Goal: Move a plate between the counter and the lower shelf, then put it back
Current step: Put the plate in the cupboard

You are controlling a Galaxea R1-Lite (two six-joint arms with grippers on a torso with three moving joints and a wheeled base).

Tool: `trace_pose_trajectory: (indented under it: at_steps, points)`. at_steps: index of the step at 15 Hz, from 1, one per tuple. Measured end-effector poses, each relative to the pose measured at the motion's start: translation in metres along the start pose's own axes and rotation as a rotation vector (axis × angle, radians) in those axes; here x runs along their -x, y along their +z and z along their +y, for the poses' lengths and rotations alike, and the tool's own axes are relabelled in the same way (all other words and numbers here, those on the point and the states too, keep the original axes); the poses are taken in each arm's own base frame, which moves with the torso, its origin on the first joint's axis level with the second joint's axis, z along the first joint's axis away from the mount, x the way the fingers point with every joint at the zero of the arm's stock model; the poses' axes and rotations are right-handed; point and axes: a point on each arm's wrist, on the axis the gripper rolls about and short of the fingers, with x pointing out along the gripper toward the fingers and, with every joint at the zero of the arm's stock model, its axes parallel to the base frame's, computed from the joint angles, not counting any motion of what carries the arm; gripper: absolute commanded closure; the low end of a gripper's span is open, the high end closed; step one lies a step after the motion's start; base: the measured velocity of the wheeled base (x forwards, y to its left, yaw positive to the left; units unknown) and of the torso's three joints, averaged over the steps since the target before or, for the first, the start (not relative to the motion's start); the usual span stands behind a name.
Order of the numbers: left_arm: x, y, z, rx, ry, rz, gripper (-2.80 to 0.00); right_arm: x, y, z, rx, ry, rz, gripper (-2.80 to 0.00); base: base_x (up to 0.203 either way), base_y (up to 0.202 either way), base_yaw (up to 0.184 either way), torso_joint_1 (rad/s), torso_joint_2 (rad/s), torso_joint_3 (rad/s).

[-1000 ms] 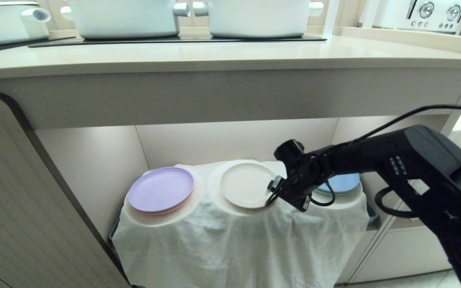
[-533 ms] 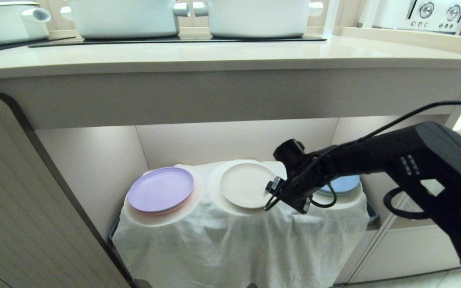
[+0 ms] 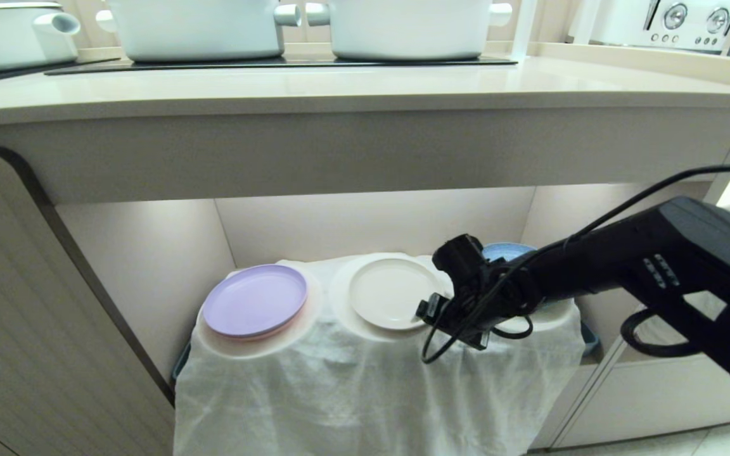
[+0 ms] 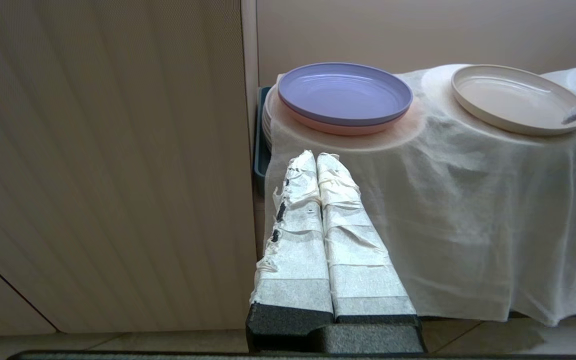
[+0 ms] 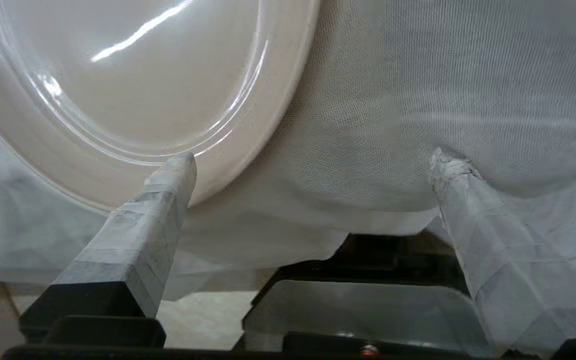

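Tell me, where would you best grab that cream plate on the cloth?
By the cream plate's low upturned rim, on the side nearest the right gripper, coming from the shelf's open front. It lies flat on the white cloth, so one finger probably goes over the rim and one under.

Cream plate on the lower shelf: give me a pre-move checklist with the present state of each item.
1. The plate lies flat on the middle hump of the white cloth: ok.
2. Right gripper open, fingers wide apart: ok.
3. One taped finger is at the plate's rim, the other over bare cloth; whether it touches the rim: cannot tell.
4. Nothing held in the right gripper: ok.
5. Lilac plate lies apart from the cream plate: ok.
6. Left gripper shut and parked beside the cloth, away from the plate: ok.
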Motion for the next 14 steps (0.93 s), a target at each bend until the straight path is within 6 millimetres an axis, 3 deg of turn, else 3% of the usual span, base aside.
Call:
trace_pose_trajectory:
  at_steps: [8, 14]
  points:
    - [0.0, 0.0, 0.0, 0.0, 0.0, 0.0, 0.0, 0.013, -0.011, -0.012, 0.252, -0.001, -0.002, -2.8, 0.0, 0.0, 0.0, 0.0, 0.0, 0.0]
    - [0.0, 0.0, 0.0, 0.0, 0.0, 0.0, 0.0, 0.014, -0.006, -0.009, 0.257, 0.04, -0.046, -2.8, 0.0, 0.0, 0.0, 0.0, 0.0, 0.0]
